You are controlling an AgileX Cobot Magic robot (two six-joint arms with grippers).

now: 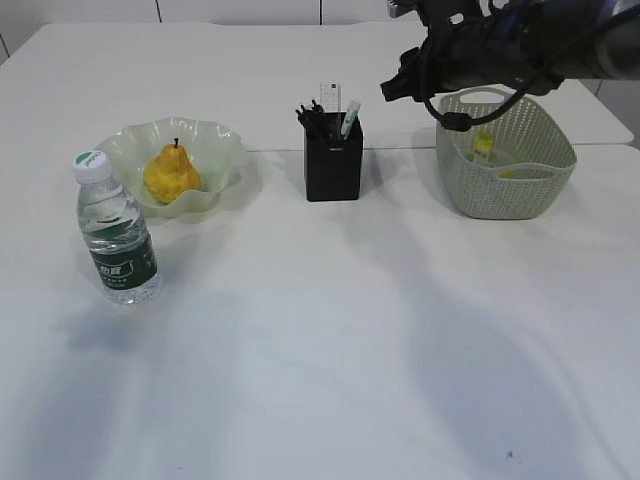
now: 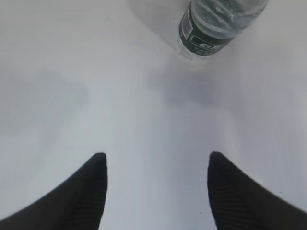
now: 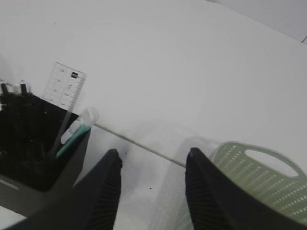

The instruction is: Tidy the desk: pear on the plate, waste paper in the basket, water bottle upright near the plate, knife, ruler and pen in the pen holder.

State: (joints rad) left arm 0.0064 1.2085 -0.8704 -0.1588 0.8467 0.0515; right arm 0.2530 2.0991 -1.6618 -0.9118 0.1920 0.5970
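A yellow pear (image 1: 172,172) lies on the pale green wavy plate (image 1: 226,152). A water bottle (image 1: 115,232) with a green label stands upright in front of the plate's left side; its lower part shows in the left wrist view (image 2: 216,26). The black pen holder (image 1: 333,160) holds pens, a clear ruler (image 3: 64,90) and a green-and-white knife (image 3: 76,132). The green basket (image 1: 505,155) holds yellowish paper (image 1: 484,146). My left gripper (image 2: 156,160) is open and empty over bare table. My right gripper (image 3: 152,158) is open and empty, high between holder and basket.
The right arm (image 1: 500,45) hangs above the basket's back rim. A seam between two table tops (image 1: 270,150) runs behind the plate and holder. The basket's rim and handle also show in the right wrist view (image 3: 266,158).
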